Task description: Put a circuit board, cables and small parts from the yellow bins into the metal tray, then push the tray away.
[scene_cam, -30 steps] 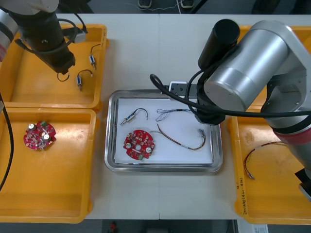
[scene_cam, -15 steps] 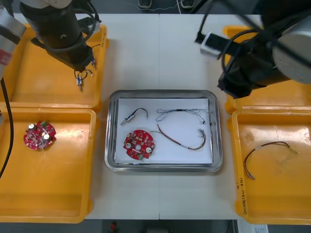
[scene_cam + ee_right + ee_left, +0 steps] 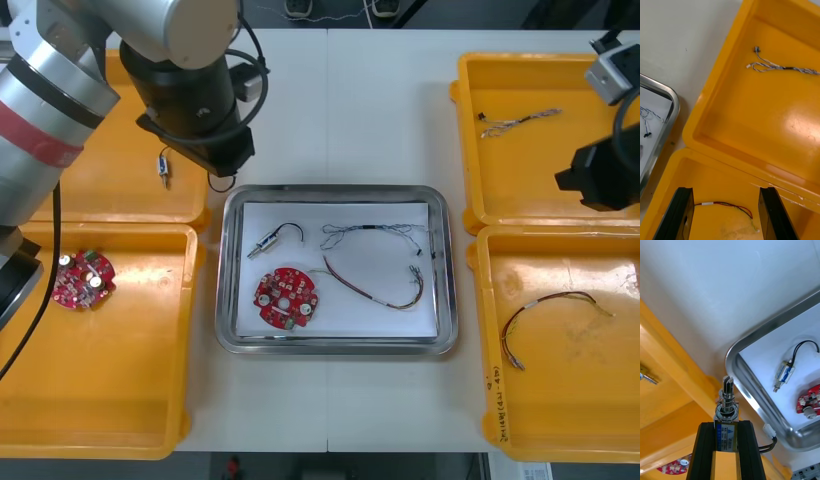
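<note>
Nearby tray [image 3: 228, 270] — left gripper [image 3: 726, 423], metal part [image 3: 727, 397]

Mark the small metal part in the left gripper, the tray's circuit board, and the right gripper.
small metal part [image 3: 727, 409]: left wrist view, its spring.
circuit board [image 3: 286, 297]: front view, disc centre.
right gripper [image 3: 725, 194]: right wrist view, between fingertips.

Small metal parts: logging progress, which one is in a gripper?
The small metal part between the left gripper's fingers, by the metal tray's corner; the others lie loose, one in the tray, two in a yellow bin.
</note>
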Action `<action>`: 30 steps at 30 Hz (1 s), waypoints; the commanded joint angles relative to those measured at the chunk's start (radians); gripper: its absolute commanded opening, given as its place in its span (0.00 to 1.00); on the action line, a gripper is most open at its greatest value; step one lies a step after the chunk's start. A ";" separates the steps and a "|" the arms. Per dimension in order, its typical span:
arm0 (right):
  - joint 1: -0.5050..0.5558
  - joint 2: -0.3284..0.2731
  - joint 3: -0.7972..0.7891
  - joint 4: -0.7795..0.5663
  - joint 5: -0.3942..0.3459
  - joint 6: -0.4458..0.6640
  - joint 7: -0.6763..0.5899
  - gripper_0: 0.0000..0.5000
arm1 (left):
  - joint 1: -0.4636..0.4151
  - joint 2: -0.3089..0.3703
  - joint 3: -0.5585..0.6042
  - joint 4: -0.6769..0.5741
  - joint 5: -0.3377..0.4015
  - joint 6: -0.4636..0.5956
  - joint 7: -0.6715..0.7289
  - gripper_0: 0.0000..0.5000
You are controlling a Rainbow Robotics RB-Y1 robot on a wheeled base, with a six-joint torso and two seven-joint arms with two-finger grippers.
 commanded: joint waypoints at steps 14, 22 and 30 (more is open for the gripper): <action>0.297 -0.085 -0.278 -0.054 -0.098 0.003 -0.272 1.00 | 0.008 -0.067 -0.273 -0.047 0.099 -0.225 0.483 0.00; 0.373 -0.084 -0.276 -0.054 -0.109 0.003 -0.373 1.00 | 0.008 -0.069 -0.325 0.027 0.163 -0.321 0.517 0.00; 0.422 -0.049 -0.293 -0.054 -0.113 0.003 -0.394 1.00 | 0.010 -0.078 -0.375 0.080 0.154 -0.375 0.519 0.00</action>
